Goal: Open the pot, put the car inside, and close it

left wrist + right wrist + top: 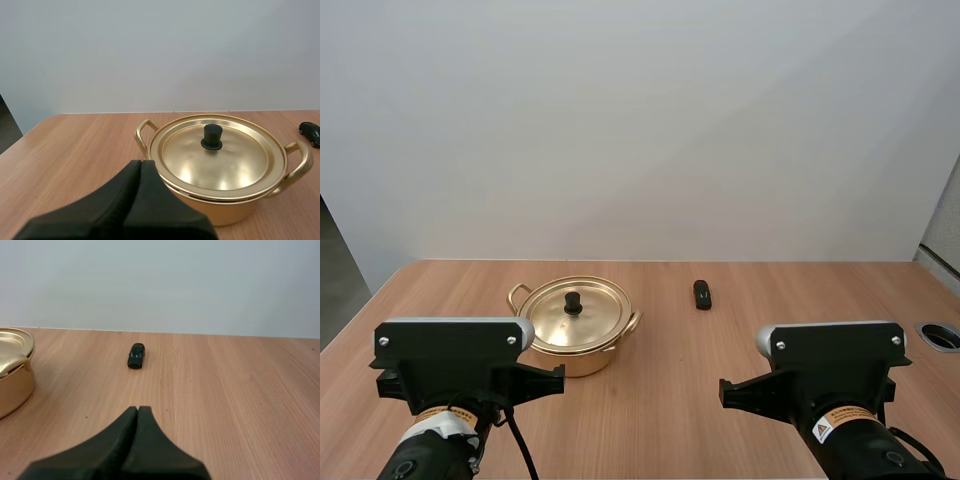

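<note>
Toy car [136,355] sits on the wooden table [670,420] ahead of the right gripper [137,409], well apart from it and almost straight out from its tips. The right gripper's 2 black fingers lie pressed together as 1 dark wedge, with nothing between them, low over bare wood. In the high view the car lies to the right of the pot [582,362], clear of it, with open tabletop between the 2, and its long axis points away from the arms.

The left gripper [140,162] is likewise closed on nothing, its fingers meeting in a single wedge. Its tip is near the pot's front rim, beside 1 of the loop handles [142,134]; whether it touches the rim cannot be told. The left arm [455,365] and right arm [830,370] both stand at the table's near edge, the pot just beyond the left one.

The pot is covered: its lid [220,162] rests flat and centred on the rim, so whatever is inside is hidden. Pot and lid are shiny gold-coloured metal, the lid topped by a black knob [212,137], and the body carries 2 loop handles on opposite sides.

The car is small, dark, nearly black and glossy, resting upright.
</note>
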`<state>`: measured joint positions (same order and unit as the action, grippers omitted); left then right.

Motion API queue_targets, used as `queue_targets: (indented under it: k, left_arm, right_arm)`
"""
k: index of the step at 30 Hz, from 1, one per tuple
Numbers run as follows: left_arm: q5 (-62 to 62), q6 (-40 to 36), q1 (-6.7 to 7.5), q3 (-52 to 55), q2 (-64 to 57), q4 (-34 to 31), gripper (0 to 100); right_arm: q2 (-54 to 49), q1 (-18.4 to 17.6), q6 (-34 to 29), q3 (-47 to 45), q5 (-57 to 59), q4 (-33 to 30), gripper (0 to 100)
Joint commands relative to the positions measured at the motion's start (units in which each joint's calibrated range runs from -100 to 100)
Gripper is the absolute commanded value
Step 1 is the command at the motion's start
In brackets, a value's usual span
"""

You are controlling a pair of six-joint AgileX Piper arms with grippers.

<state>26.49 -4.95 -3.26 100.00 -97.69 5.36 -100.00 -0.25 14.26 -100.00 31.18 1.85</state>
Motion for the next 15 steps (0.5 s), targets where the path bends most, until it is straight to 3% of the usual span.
queue_targets:
  k: [1,6,9,13,15]
  left_arm:
    - [0.0,0.0,0.01,0.0,0.0,0.0,0]
    - [0.0,0.0,0.01,-1.5,0.0,0.0,0]
    - [0.0,0.9,0.01,-8.1,0.0,-1.4,0]
    - [0.2,2.7,0.01,-17.5,0.0,-9.3,0]
    - [1.8,2.7,0.01,-21.4,0.0,-10.1,0]
  right_arm:
    - [0.0,0.0,-0.1,0.0,0.1,1.0,0]
    - [0.0,0.0,-0.1,0.0,-0.3,-3.6,0]
    - [0.0,0.0,-0.1,5.3,-0.3,-9.4,0]
    - [0.0,0.0,-0.1,14.7,0.1,-18.1,0]
    - [0.0,0.0,-0.2,19.5,1.3,-19.5,0]
